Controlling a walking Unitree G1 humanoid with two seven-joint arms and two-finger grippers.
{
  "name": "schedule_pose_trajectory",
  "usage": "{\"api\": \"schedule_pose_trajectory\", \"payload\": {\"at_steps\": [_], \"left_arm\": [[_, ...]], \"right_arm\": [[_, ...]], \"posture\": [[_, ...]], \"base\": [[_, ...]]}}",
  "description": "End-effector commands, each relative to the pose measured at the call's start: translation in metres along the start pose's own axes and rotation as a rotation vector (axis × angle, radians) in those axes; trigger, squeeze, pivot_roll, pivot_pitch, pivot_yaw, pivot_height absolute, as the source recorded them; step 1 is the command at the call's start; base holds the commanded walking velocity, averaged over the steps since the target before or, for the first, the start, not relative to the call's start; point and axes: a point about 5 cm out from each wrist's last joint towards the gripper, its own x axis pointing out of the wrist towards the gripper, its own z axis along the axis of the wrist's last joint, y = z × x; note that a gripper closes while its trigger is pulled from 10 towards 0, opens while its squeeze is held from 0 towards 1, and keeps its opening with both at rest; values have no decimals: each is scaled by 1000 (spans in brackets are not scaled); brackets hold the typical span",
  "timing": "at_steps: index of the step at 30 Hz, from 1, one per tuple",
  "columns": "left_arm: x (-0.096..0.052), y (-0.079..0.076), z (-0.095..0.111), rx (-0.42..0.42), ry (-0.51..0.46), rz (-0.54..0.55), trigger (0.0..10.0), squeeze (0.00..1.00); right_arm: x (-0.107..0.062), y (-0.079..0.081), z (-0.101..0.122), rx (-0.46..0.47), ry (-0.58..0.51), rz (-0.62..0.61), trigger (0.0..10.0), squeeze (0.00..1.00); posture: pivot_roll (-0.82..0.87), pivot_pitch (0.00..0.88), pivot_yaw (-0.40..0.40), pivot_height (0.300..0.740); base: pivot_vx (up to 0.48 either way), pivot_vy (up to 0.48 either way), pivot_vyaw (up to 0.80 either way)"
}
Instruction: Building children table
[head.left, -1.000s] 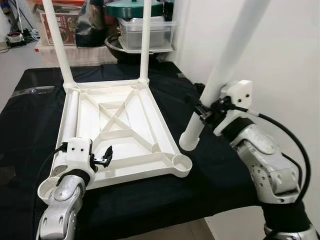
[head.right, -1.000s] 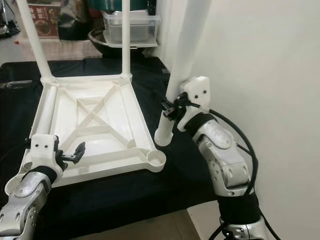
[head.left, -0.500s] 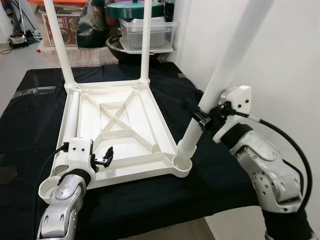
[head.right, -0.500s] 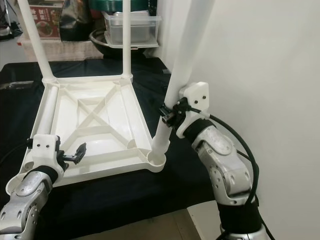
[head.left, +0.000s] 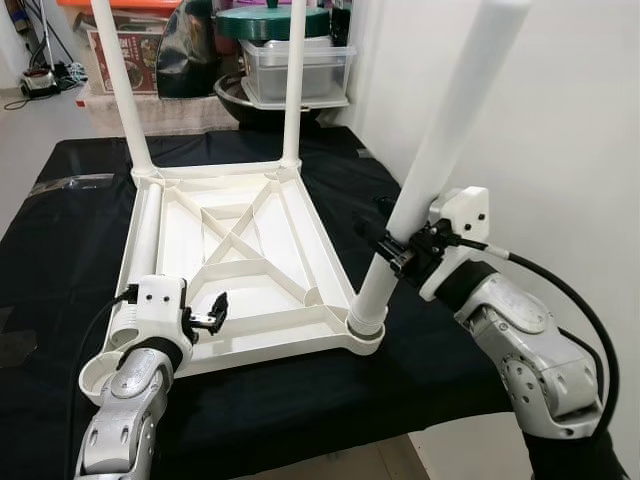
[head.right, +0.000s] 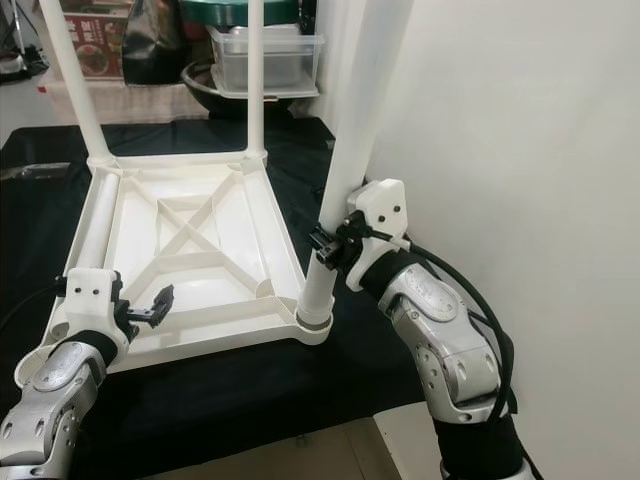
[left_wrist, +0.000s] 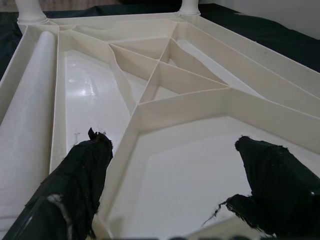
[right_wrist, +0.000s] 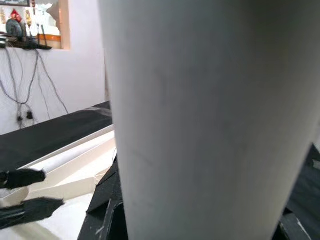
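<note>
Inverted on black-covered worktop (head.left: 40, 260): one white tabletop panel (head.left: 235, 255), ribbed underside up, X-shaped bracing visible.

Legs, count four:
- Two upright legs seated in far corner sockets: far-left leg (head.left: 118, 85), far-right leg (head.left: 293, 80).
- One loose leg (head.left: 148, 235) lying flat inside panel along left edge.
- One tilted leg (head.left: 430, 170), lower end seated in near-right corner socket (head.left: 366, 325), upper end leaning toward right wall.

Corner sockets, count four: two far ones occupied, near-right occupied by tilted leg, near-left socket (head.left: 100, 372) partly hidden behind left arm.

Right tool (head.left: 398, 250): clenched around tilted leg low on shaft, just above near-right socket. Leg surface very close in right wrist view (right_wrist: 210, 120).

Left tool (head.left: 212, 315): released, fingers spread, nothing between them, hovering over near edge of panel beside near-left corner. Both black fingers (left_wrist: 80, 175) seen apart in left wrist view, panel ribs beyond.

Behind worktop: one clear lidded plastic bin (head.left: 295, 65), one green round lid (head.left: 268, 18) on top, one dark bowl (head.left: 235, 95) beneath.
</note>
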Motion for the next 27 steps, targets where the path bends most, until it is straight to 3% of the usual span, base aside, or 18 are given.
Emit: {"api": "schedule_pose_trajectory", "payload": {"at_steps": [1, 3, 10, 22, 25, 27], "left_arm": [[1, 2, 0, 6, -3, 5, 10000, 0], [2, 2, 0, 8, -3, 6, 10000, 0], [2, 4, 0, 19, -4, 12, 10000, 0], [3, 6, 0, 24, 1, 14, 10000, 0], [2, 6, 0, 22, 0, 14, 10000, 0], [1, 5, 0, 20, -1, 11, 10000, 0]], "right_arm": [[-2, 3, -19, 49, 92, 21, 10000, 0], [-2, 3, -25, 53, 108, 28, 10000, 0], [10, 6, -42, -80, 80, -11, 10000, 0], [19, 5, -57, -64, 85, -56, 10000, 0], [15, 4, -65, 16, 133, -48, 10000, 0], [16, 4, -71, 127, 179, -43, 10000, 0]], "posture": [[0, 0, -76, 740], [8, 0, -77, 740], [29, 0, -82, 740], [46, 0, -87, 740], [46, 0, -87, 740], [43, 0, -89, 740]], "base": [[0, 0, 0], [0, 0, 0], [0, 0, 0], [0, 0, 0], [0, 0, 0], [0, 0, 0]]}}
